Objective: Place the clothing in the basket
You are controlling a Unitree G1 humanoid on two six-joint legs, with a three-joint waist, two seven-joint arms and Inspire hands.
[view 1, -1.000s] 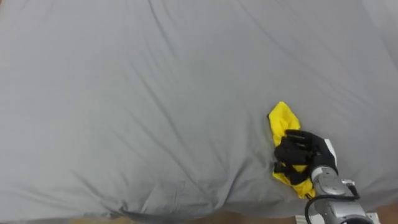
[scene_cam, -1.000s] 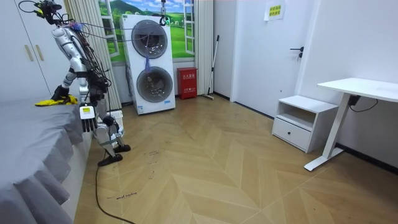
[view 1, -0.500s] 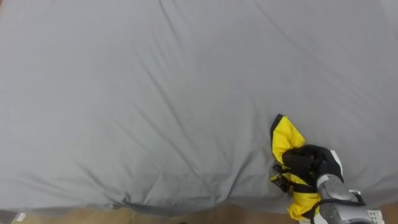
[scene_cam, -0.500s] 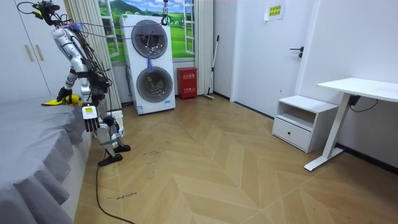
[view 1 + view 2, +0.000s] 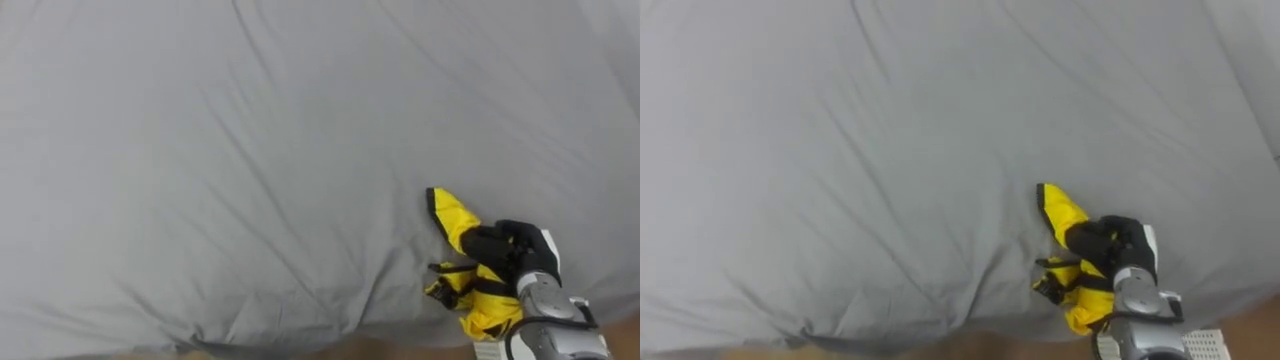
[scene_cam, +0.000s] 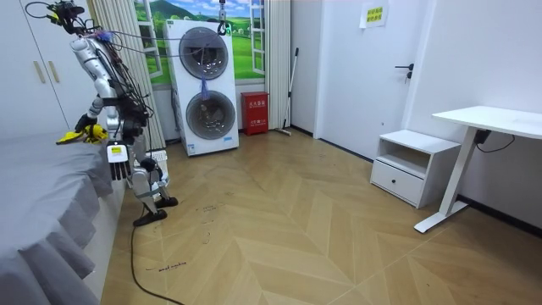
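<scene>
Yellow garment [image 5: 452, 215] clutched in right hand's [image 5: 512, 252] curled fingers at the bed's [image 5: 300, 322] near edge, broad grey sheet [image 5: 220, 140] beyond.

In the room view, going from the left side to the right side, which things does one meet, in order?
yellow garment → stacked washing machines → red box → mop → white cabinet → white desk

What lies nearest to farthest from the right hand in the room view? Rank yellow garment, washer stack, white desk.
1. Yellow garment, gripped in the right hand.
2. Washer stack, against the far wall.
3. White desk, room view's right.
</scene>
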